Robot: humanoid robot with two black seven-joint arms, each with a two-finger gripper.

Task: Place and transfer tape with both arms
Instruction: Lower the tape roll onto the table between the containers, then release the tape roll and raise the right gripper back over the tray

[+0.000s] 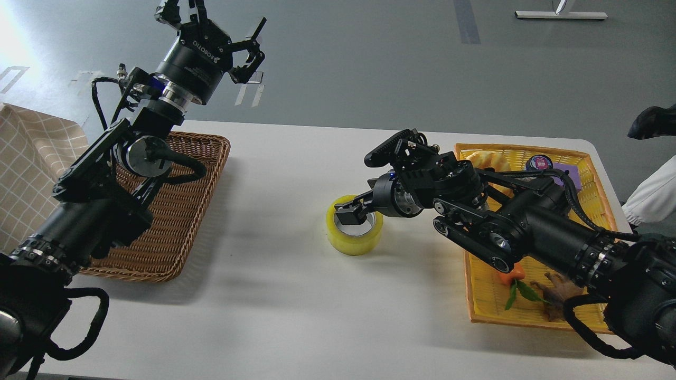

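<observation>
While the tape (355,232) lay flat on the white tabletop (296,316) near the centre of the view, the right gripper (364,184) reached it from the 3 o'clock side. One lower finger dipped into the grey-white core of the roll; the upper finger stood raised at 12 o'clock of the roll, clear of it. The right fingers were therefore spread, not pinching the tape (contact between the lower finger and the inner wall could not be confirmed).

The left gripper (211,24) was held high at the 11 o'clock corner of the view, well apart from the tape, with its fingers spread and nothing between them.

A brown wicker basket (195,211) sat on the tabletop at 9 o'clock of the tape, partly covered by the left arm. A yellow tray (478,295) sat at 3 o'clock of the tape, under the right arm, holding an orange item with green leaves (515,287) and a small dark-lidded jar (538,162). A checked cloth (31,158) lay at the left edge.
</observation>
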